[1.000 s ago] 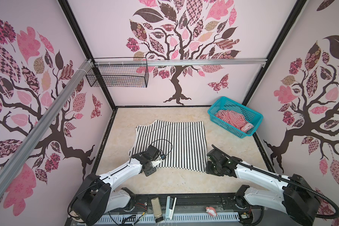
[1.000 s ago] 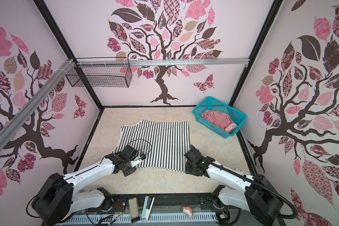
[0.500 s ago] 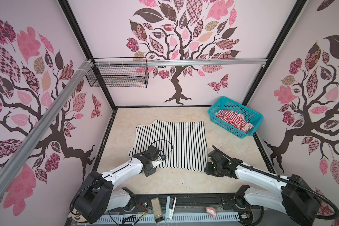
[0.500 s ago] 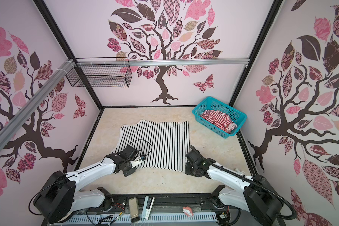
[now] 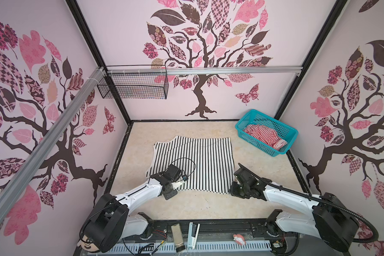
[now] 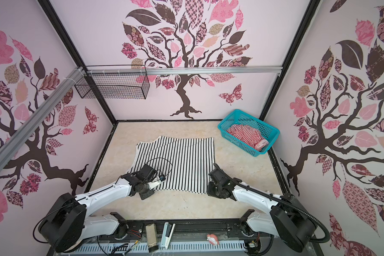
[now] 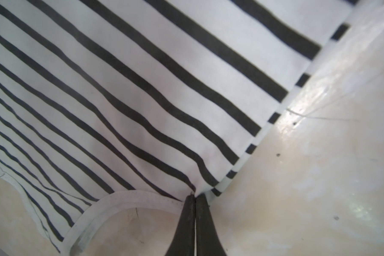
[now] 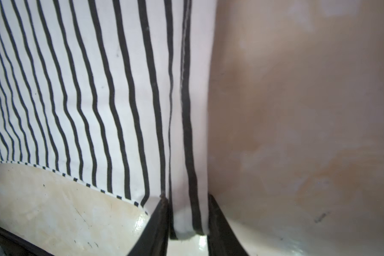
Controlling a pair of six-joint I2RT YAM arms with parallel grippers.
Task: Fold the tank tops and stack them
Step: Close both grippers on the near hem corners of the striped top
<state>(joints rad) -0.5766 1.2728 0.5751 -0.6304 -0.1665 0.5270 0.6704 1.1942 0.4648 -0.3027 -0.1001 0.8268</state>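
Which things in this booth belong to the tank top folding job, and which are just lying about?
Job: black-and-white top; red-and-white top, in the blue basket.
Lying about: wire basket, stapler, doll's face at the front edge.

White-shelled arms [image 5: 140,192], black joints [image 5: 106,219] (ribbed black hose [image 5: 297,191])

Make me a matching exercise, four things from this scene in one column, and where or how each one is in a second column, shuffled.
Column one
1. black-and-white tank top
2. red-and-white tank top
3. left tool
4. right tool

Column two
A. jaws apart, straddling a near corner of the black-and-white tank top
B. bunched up in the teal basket
C. spread out on the table
D. pinched shut on the black-and-white tank top's edge, where a white trim ends

Pairs: 1-C, 2-B, 3-D, 4-A
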